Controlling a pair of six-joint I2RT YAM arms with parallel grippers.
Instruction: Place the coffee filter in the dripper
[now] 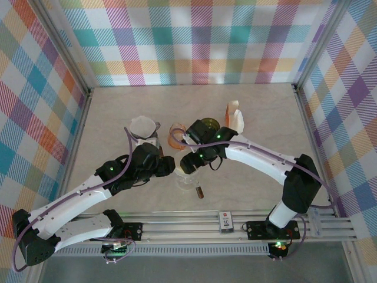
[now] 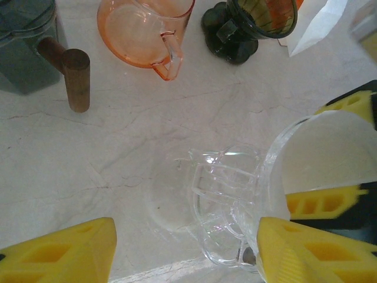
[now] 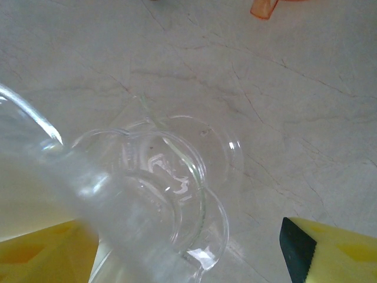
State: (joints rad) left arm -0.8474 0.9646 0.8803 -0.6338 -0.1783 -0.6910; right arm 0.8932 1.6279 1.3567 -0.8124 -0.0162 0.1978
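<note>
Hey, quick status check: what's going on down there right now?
Left gripper open, above and left of clear dripper. Right gripper open, filter tilted against one finger at dripper's rim, not seated. Orange jug stands back, apart.

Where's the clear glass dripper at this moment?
In the top view the clear glass dripper sits mid-table, nearer the arm bases than the orange pitcher and dark green dripper.

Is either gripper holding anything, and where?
No clamp visible. The coffee filter leans on one finger of the open right gripper over the dripper; the open left gripper is above and left of the dripper.
</note>
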